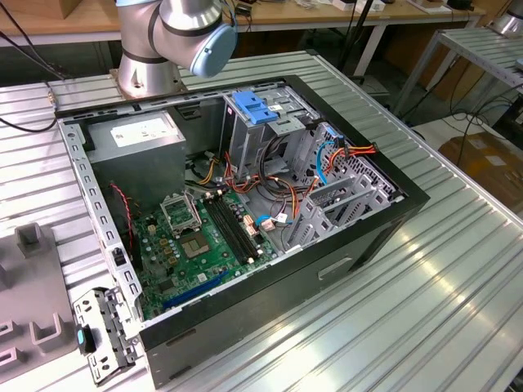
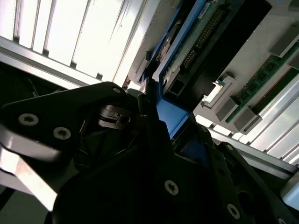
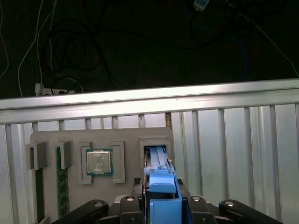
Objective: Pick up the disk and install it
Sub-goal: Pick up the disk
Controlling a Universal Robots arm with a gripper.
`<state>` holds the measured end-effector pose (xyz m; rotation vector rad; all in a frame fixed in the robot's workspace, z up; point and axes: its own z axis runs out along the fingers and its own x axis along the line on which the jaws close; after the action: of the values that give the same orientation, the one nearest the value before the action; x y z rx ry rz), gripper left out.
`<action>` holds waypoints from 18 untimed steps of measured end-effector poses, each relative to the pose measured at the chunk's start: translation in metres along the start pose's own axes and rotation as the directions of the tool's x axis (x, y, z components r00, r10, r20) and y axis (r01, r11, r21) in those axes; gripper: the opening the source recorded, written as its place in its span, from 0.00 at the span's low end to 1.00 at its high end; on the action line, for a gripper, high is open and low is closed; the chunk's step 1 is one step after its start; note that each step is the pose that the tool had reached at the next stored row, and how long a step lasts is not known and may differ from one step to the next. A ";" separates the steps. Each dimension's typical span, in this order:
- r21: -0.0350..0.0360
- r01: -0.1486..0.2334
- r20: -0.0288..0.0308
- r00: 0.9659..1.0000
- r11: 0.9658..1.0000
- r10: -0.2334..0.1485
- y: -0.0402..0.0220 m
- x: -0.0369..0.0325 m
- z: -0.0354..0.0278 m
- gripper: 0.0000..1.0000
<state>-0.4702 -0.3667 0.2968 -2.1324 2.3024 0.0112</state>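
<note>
Gripper [image 3: 162,187] around disk [image 3: 158,161], ribbed table [image 3: 233,140], dark floor [image 3: 140,28]

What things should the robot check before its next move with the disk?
1. The hand at the disk: ok, it sits around the blue rail.
2. The hand squeezing tight: cannot tell.
3. The disk clear of the grey tray: cannot tell; its far end lines up with the tray's slot.
4. Open computer case: ok, its side is off.
5. Loose cables away from the drive cage: not ok, they lie right beside it.
</note>
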 end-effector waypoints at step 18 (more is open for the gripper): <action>0.000 0.056 0.000 0.998 0.998 -0.056 0.0000 0.0000 -0.0002 0.37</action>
<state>-0.4702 -0.3667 0.2970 -2.1965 2.2418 0.0114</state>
